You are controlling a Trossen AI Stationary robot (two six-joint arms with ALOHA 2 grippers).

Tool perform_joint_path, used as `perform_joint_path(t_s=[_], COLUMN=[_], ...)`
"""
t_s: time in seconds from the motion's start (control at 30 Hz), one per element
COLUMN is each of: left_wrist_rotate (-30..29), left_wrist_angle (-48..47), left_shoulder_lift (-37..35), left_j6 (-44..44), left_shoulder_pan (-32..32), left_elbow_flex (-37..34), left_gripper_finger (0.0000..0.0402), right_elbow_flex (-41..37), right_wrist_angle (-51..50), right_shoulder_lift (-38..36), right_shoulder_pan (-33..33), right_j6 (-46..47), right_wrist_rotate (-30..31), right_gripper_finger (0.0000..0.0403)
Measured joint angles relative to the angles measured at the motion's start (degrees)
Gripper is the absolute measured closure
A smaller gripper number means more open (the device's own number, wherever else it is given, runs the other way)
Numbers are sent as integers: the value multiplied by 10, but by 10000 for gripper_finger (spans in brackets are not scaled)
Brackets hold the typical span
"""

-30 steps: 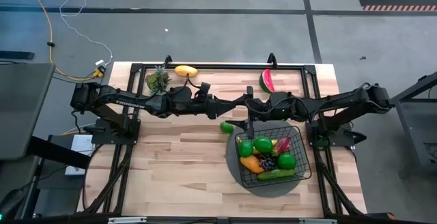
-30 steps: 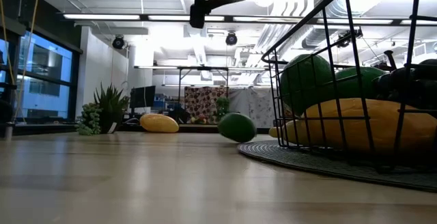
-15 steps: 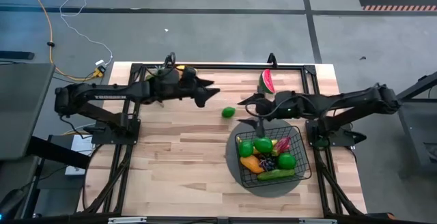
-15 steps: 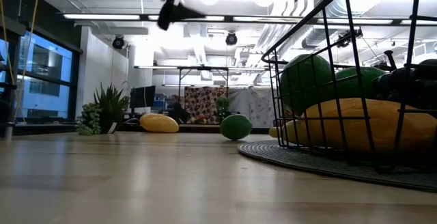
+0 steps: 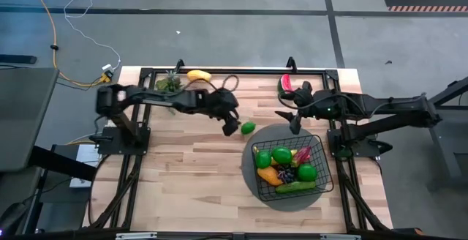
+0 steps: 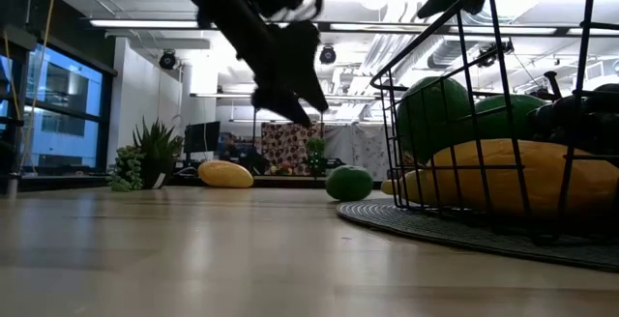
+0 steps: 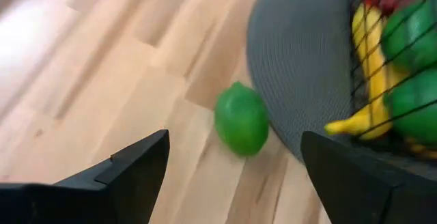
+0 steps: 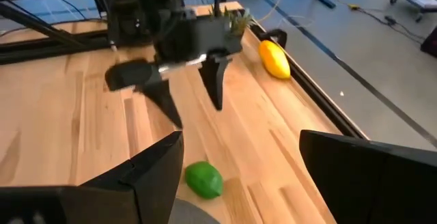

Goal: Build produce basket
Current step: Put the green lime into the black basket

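Jaws of left gripper [image 5: 232, 127] apart above glossy green lime [image 5: 248, 128].

The black wire basket [image 5: 291, 165] holds mixed produce; one green lime [image 5: 248, 128] lies just outside it.

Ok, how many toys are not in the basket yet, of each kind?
Green lime: 1
Yellow mango: 1
Watermelon slice: 1
Leafy green toy: 1
Total: 4
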Motion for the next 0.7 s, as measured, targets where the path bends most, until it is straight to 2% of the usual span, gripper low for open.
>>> perform_joint_path(t_s=[0.1, 0.3, 0.7], left_wrist_rotate=[20, 23, 35], left_wrist_angle=[3, 2, 27], left_shoulder_lift=[51, 126, 176], left_j6=[30, 59, 66], left_shoulder_pan=[0, 0, 0], left_elbow_flex=[24, 56, 74], left_gripper_finger=[82, 79, 55], right_elbow_flex=[0, 0, 0], right_wrist_angle=[-8, -8, -12], right_shoulder_lift=[-4, 1, 12], right_shoulder_pan=[-3, -3, -3], right_j6=[8, 9, 15], right_wrist_rotate=[0, 0, 0], right_gripper_finger=[130, 130, 130])
